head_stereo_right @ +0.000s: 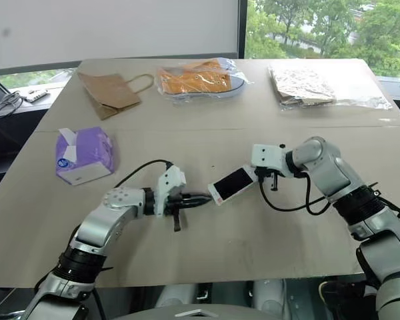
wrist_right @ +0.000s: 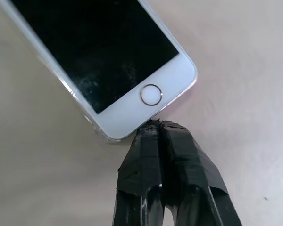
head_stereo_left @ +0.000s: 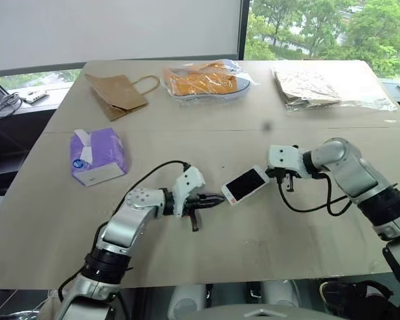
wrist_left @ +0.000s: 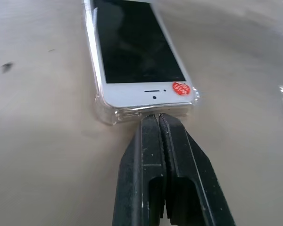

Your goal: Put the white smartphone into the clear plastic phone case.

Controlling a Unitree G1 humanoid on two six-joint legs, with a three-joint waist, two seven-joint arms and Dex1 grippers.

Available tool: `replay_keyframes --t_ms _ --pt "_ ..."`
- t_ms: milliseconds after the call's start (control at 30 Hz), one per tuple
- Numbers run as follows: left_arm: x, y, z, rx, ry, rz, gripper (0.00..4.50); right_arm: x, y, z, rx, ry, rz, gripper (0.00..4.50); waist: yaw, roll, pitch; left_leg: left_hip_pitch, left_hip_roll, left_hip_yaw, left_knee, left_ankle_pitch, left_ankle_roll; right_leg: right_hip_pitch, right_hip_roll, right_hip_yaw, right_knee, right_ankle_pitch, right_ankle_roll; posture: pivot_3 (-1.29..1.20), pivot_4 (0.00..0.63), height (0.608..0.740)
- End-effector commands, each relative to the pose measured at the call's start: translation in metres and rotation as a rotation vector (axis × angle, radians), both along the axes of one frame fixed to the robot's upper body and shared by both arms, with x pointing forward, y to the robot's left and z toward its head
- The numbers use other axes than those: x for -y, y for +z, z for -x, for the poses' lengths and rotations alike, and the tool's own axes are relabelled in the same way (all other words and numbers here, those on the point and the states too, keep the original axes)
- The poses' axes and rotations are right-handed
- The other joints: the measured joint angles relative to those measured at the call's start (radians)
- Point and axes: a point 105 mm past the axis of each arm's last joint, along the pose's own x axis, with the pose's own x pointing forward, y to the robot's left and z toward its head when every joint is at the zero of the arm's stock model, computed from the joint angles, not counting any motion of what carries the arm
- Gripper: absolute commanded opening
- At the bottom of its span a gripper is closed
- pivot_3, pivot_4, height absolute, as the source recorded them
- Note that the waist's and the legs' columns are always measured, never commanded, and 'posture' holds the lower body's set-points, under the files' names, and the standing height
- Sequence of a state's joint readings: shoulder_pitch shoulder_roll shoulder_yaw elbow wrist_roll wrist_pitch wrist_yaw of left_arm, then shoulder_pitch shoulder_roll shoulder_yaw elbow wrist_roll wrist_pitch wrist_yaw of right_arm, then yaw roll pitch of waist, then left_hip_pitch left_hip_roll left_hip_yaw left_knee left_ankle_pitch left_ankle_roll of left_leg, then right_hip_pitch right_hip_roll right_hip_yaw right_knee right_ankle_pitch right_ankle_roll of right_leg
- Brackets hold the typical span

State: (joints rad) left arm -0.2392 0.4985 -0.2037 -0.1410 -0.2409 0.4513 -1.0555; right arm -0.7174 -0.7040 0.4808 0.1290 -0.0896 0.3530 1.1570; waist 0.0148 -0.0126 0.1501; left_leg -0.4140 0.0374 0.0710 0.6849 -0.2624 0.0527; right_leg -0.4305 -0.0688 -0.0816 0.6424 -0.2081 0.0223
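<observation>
Arm and finger hardware as you see it from the head and wrist cameras.
Your left arm (head_stereo_left: 130, 217) and right arm (head_stereo_left: 350, 170) share silver-grey rounded links, black joint bands, and a white boxy wrist housing. You will see a black cable loop along each forearm to the wrist. The left gripper (wrist_left: 159, 117) carries two black fingers (wrist_left: 188, 174) with bare, moulded, ribbed inner faces. The right gripper (wrist_right: 156, 123) has fingers wrapped in wrinkled black tape.

There is one white smartphone (head_stereo_left: 245, 184), one clear plastic phone case (wrist_left: 108, 113), one purple tissue pack (head_stereo_left: 97, 156), one brown paper bag (head_stereo_left: 117, 94), two clear plastic bags (head_stereo_left: 203, 81) and two grippers (head_stereo_left: 217, 199).
</observation>
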Motion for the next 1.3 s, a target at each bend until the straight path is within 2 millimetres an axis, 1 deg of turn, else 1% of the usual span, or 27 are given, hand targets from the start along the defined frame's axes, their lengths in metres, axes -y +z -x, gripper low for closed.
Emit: replay_keyframes --t_ms 33,133,333,633,767,900,1033,1167,1233,1300 --pt "0.013 0.022 0.002 0.074 -0.041 0.061 0.05 -0.014 0.003 0.014 -0.044 0.089 -0.029 0.0 0.0 0.0 0.0 0.0 0.0 0.0 0.0 0.0 0.0 0.0 0.0 0.0 0.0 0.0 0.0 0.0 0.15 0.74" --pt "0.01 0.023 -0.002 0.086 -0.019 0.052 0.05 -0.014 0.001 0.024 -0.076 0.102 -0.021 0.0 0.001 0.0 0.0 0.0 0.0 0.0 -0.001 0.0 0.0 -0.001 0.0 0.0 0.0 0.0 0.0 0.0 0.15 0.74" --pt "-0.003 0.024 -0.012 0.101 0.017 0.028 0.05 -0.012 0.005 0.034 -0.088 0.092 -0.017 0.0 -0.001 0.0 0.0 -0.001 0.0 0.0 -0.001 0.0 0.0 -0.001 0.0 0.0 0.0 0.0 0.0 0.0 0.15 0.74" --pt "-0.01 0.023 -0.012 0.101 0.009 0.009 0.05 -0.015 0.002 0.043 -0.094 0.07 -0.029 0.0 -0.002 0.0 0.001 -0.001 0.0 0.0 -0.001 0.0 0.0 -0.001 0.001 0.0 0.0 0.0 0.0 0.0 0.15 0.74" --pt "-0.016 0.025 -0.01 0.105 0.019 0.012 0.05 -0.007 -0.002 0.042 -0.085 0.005 -0.033 0.0 -0.002 0.0 0.001 0.0 0.001 0.0 -0.001 0.0 0.0 -0.001 0.001 0.0 0.0 0.0 0.0 0.0 0.15 0.74" --pt "-0.021 0.04 -0.007 0.1 0.031 0.074 0.05 0.004 0.01 0.042 -0.06 -0.067 -0.098 0.0 0.0 0.0 0.001 -0.001 0.001 0.0 -0.001 0.0 0.0 -0.001 0.0 0.0 0.0 0.0 0.0 0.0 0.15 0.74" --pt "-0.015 0.049 -0.006 0.118 0.025 0.08 0.05 0.003 0.026 0.049 -0.043 -0.086 -0.237 0.0 0.0 0.0 0.001 -0.001 0.001 0.0 -0.001 0.0 0.0 -0.001 0.0 0.0 0.0 0.0 0.0 0.0 0.15 0.74" --pt "-0.001 0.054 -0.004 0.101 -0.029 0.086 0.05 0.005 0.032 0.059 -0.065 -0.105 -0.315 0.0 0.001 0.0 0.001 -0.001 0.0 0.0 -0.001 0.0 0.0 -0.001 0.0 0.0 0.0 0.0 0.0 0.0 0.15 0.74" --pt "0.004 0.055 -0.004 0.094 -0.047 0.085 0.05 0.005 0.034 0.062 -0.069 -0.111 -0.336 0.0 0.0 0.0 0.001 -0.001 0.0 0.0 -0.001 0.0 0.0 -0.001 0.001 0.0 0.0 0.0 0.0 0.0 0.15 0.74" --pt "0.01 0.047 -0.01 0.1 -0.042 0.049 0.05 0.002 0.037 0.062 -0.061 -0.123 -0.374 0.0 -0.001 0.0 0.001 0.0 0.0 0.0 -0.001 0.0 0.0 -0.001 0.001 0.001 0.0 0.0 0.001 0.0 0.15 0.74"
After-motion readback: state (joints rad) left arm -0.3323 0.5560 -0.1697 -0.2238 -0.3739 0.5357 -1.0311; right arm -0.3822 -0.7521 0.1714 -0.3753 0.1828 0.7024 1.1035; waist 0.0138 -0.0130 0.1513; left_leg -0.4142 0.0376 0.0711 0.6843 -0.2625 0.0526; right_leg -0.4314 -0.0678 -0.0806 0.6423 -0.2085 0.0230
